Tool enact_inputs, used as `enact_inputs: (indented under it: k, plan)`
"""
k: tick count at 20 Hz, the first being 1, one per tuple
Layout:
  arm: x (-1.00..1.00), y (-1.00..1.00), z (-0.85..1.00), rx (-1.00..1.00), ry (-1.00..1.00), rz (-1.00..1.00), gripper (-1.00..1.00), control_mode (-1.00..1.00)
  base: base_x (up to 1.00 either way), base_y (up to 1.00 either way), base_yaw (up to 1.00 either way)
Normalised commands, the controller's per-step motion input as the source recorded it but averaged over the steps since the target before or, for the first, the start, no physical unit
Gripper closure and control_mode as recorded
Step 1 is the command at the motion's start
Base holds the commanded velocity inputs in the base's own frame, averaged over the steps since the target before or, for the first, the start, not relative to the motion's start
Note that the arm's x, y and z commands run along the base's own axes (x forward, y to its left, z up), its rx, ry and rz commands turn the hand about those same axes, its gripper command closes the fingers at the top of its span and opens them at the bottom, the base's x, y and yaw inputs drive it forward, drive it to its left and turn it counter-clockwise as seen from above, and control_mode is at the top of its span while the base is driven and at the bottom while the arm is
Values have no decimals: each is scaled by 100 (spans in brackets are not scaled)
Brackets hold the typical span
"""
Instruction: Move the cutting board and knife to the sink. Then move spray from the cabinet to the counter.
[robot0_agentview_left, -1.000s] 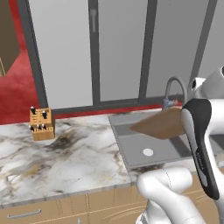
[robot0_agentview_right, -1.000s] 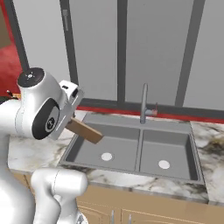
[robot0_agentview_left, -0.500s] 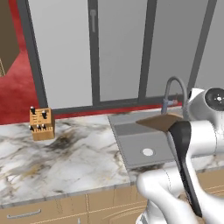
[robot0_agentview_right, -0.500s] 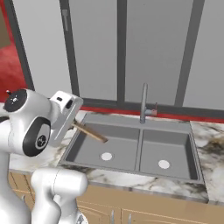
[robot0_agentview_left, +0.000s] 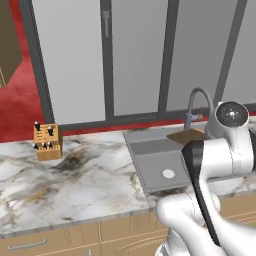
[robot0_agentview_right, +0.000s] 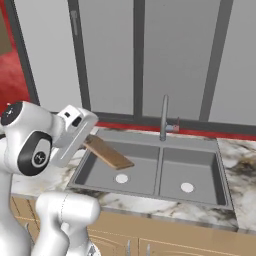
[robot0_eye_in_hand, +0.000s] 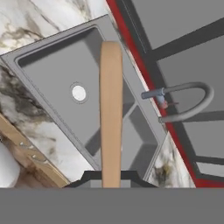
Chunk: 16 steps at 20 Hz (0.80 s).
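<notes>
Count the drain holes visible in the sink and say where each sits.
2: one drain in the sink's left basin, under the held cutting board; the other drain in the right basin. None seems hidden.

We're looking at a rendered home kitchen here: a white-grey marble-look counter (robot0_agentview_left: 75, 185) is running over light wood cabinet fronts (robot0_agentview_left: 75, 240), a grey double-basin metal sink (robot0_agentview_right: 165, 175) with a curved chrome faucet (robot0_agentview_left: 197, 102) is sitting in it, and a tan wooden knife block (robot0_agentview_left: 46, 141) is standing by tall grey panels (robot0_agentview_left: 140, 55).
</notes>
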Motion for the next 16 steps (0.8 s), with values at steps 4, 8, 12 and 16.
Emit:
enact_inputs:
  k: [4,8,12,16]
  plan:
    - [6,-8,-18,0,-1,-13,100,-100,0,0,0]
    - [11,-14,-23,0,-2,-12,100,-100,0,0,0]
    - [21,4,-46,-3,-3,-5,100,-100,0,0,0]
    - [28,26,-47,-6,-4,0,100,-100,0,0,0]
